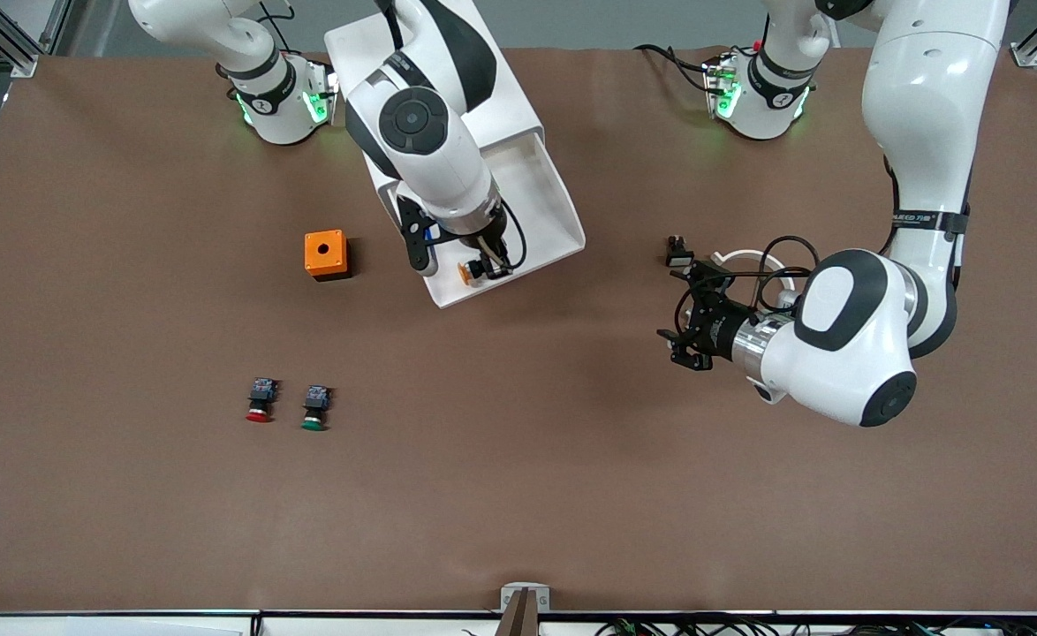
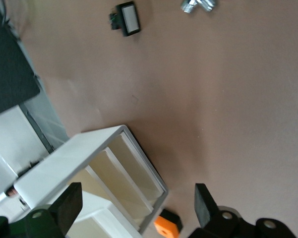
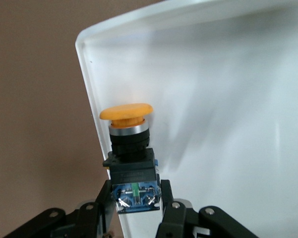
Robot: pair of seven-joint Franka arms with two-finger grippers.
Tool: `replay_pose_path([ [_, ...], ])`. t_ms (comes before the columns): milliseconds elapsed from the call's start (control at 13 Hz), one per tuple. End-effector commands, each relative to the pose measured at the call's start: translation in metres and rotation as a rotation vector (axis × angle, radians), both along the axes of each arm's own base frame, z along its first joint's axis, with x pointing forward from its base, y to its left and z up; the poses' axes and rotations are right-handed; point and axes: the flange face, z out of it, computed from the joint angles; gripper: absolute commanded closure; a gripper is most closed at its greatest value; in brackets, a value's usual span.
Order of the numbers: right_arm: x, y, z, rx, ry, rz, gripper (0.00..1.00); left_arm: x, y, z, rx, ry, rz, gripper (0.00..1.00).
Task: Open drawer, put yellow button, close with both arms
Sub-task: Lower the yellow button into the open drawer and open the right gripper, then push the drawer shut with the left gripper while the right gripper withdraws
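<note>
The white cabinet (image 1: 518, 97) stands between the arm bases. Its top drawer (image 1: 563, 221) is pulled out toward the front camera. My right gripper (image 1: 483, 265) is over the drawer's front edge, shut on the yellow button (image 1: 468, 272). In the right wrist view the fingers (image 3: 166, 198) clamp the bluish block of the yellow button (image 3: 128, 134), its cap pointing away, above the drawer's rim (image 3: 87, 74). My left gripper (image 1: 685, 340) is open and empty, high over the table toward the left arm's end. The left wrist view shows the open left gripper (image 2: 136, 210) facing the cabinet (image 2: 64, 163).
An orange cube with a hole (image 1: 325, 254) sits beside the drawer toward the right arm's end. A red-capped button (image 1: 260, 400) and a green-capped button (image 1: 315, 407) lie nearer the front camera. A small black part (image 1: 677, 253) lies near the left gripper.
</note>
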Motion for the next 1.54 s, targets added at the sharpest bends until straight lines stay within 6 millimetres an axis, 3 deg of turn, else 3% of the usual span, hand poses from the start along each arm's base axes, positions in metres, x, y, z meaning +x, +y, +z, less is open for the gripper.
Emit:
replay_pose_path([
  [0, 0.0, 0.002, 0.002, 0.001, 0.001, -0.058, 0.5, -0.011, -0.012, 0.009, 0.025, -0.088, -0.168, 0.01],
  [154, 0.008, -0.006, 0.005, 0.003, 0.003, -0.075, 0.0, -0.026, -0.042, 0.01, 0.067, -0.142, -0.305, 0.01],
  [231, 0.013, -0.011, 0.01, 0.006, -0.006, -0.075, 0.0, -0.035, -0.06, 0.01, 0.097, -0.163, -0.362, 0.01],
  [308, 0.031, -0.027, 0.022, 0.016, -0.013, -0.102, 0.0, -0.04, -0.073, 0.015, 0.109, -0.203, -0.412, 0.01],
  [462, 0.047, -0.045, 0.049, 0.012, -0.031, 0.032, 0.0, -0.054, -0.105, 0.014, 0.078, -0.287, -0.585, 0.01],
  [615, 0.071, -0.086, 0.067, -0.004, -0.012, 0.121, 0.0, -0.068, -0.142, 0.013, 0.03, -0.398, -0.788, 0.01],
  [769, 0.079, -0.12, 0.083, -0.026, -0.014, 0.313, 0.0, -0.078, -0.173, 0.015, -0.043, -0.514, -0.965, 0.01],
  [923, 0.103, -0.191, 0.1, -0.018, -0.009, 0.336, 0.0, -0.087, -0.208, 0.016, -0.099, -0.627, -1.038, 0.01],
  [1231, 0.115, -0.29, 0.128, -0.072, -0.019, 0.531, 0.0, -0.132, -0.262, 0.005, -0.146, -0.636, -1.122, 0.0],
  [1462, 0.118, -0.358, 0.147, -0.12, -0.046, 0.715, 0.0, -0.181, -0.293, -0.01, -0.178, -0.57, -1.176, 0.0],
])
